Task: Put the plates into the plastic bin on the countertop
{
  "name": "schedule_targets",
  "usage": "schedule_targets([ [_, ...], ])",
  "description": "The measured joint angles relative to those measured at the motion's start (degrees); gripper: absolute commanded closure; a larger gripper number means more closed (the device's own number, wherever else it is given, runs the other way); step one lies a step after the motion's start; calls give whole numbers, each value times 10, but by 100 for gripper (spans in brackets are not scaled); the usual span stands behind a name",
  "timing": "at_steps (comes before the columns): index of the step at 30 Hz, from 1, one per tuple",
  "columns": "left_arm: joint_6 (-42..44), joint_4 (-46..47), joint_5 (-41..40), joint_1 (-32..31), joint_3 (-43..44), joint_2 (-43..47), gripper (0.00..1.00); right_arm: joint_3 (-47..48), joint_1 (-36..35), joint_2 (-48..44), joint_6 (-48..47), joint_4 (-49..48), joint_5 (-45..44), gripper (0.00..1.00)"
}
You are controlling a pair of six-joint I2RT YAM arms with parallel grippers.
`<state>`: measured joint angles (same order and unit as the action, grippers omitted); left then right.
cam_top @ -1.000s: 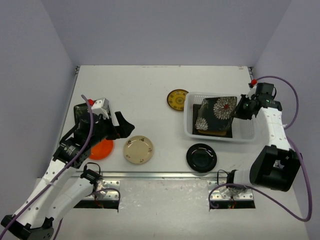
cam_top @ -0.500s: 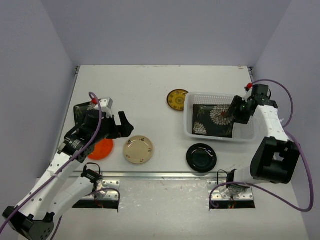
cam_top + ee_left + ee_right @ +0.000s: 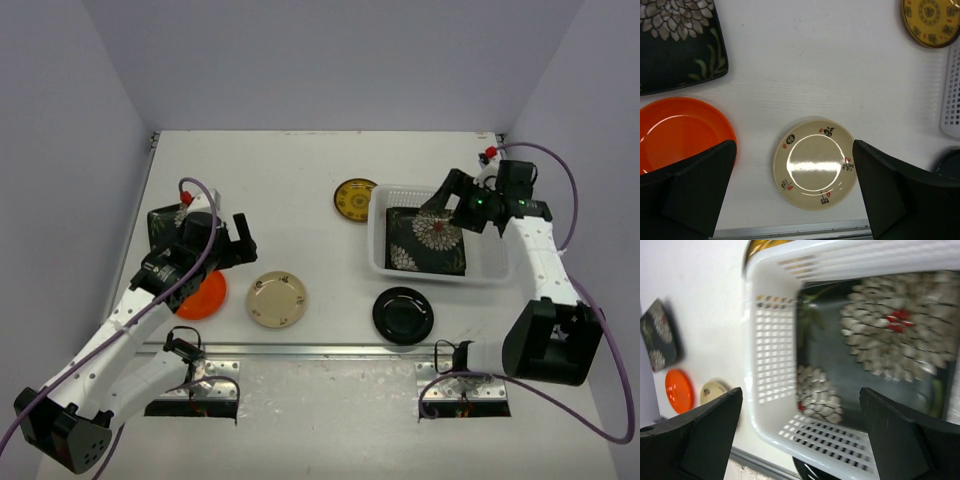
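The plastic bin [image 3: 378,243] stands on the countertop [image 3: 290,180] at the right. A black floral square plate [image 3: 425,240] lies flat inside it. My right gripper [image 3: 452,203] hangs open above the bin's far side, holding nothing. In the right wrist view the bin [image 3: 752,340] and the floral plate [image 3: 880,330] lie below the right gripper [image 3: 801,395]. My left gripper [image 3: 240,240] is open over the cream plate [image 3: 277,298]. In the left wrist view the cream plate [image 3: 815,164] sits between the spread fingers of the left gripper [image 3: 793,165].
An orange plate [image 3: 205,297] and a second black floral square [image 3: 163,220] lie under the left arm. A patterned yellow plate [image 3: 355,199] touches the bin's far left corner. A glossy black plate [image 3: 403,314] sits in front of the bin, near the metal strip [image 3: 320,349].
My right gripper opened and let go of the floral plate, which dropped from tilted to flat in the bin. The gripper then lifted toward the bin's far side. The left arm shifted slightly.
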<state>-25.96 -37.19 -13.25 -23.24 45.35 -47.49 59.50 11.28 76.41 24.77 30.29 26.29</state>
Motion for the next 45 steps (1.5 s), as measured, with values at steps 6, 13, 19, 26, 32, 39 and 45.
schedule_targets([
  [6,-12,-6,-113,0,13,9,0,-7,-264,-47,19,-73,-8,1],
  [13,-64,-31,-230,0,13,93,0,-6,-500,-21,57,-217,-19,1],
  [19,-80,-34,-268,0,17,162,0,13,-584,133,107,-308,-57,1],
  [26,-92,-6,-171,125,60,-14,0,-50,-586,62,128,-306,-127,1],
  [32,-61,18,-5,419,119,-232,0,-133,-583,-152,94,-286,-141,1],
  [39,-37,48,-8,469,147,-356,0,-304,-583,-334,82,-285,-130,1],
  [45,-2,75,-24,469,156,-473,0,-332,-583,-360,75,-289,-91,1],
])
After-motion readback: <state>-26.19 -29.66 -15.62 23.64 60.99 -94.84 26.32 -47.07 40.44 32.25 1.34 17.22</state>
